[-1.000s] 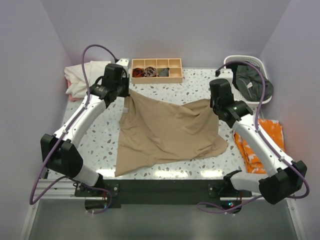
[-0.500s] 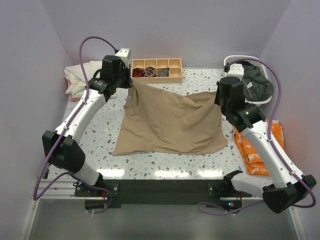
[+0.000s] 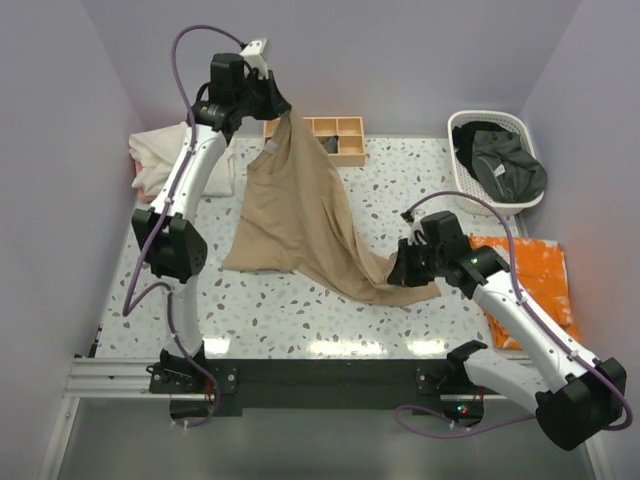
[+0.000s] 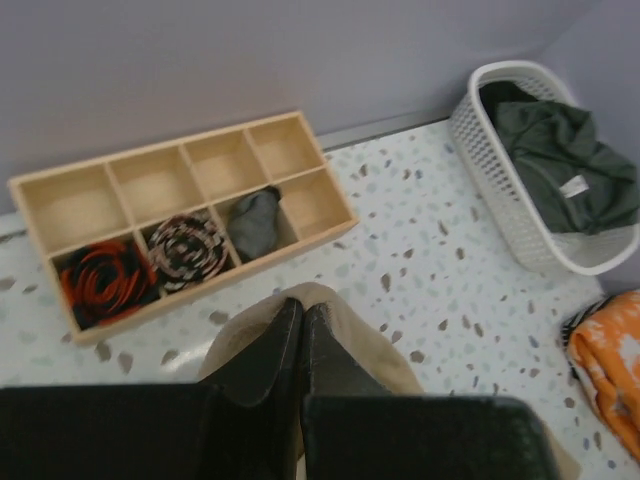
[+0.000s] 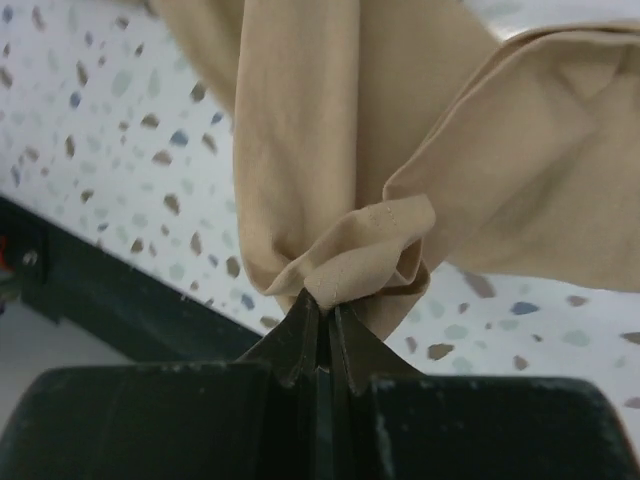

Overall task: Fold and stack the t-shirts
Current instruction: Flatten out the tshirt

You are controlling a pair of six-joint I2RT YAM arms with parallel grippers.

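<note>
The left end effector [image 3: 277, 108] is clamping the tan t-shirt [image 3: 300, 215] near its collar, raised over the far edge of the desk [image 3: 400, 185]. The right end effector [image 3: 400, 272] is pinching a lower corner, low and nearer the front. The shirt's long axis is running diagonally between them.

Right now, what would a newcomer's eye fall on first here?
The tan t-shirt strung across mid-table: the left hand holds one end high near the back wall, the right hand pinches a corner low near the front. Next, the white basket of dark clothing at back right and the orange cloth beside the right arm.
</note>
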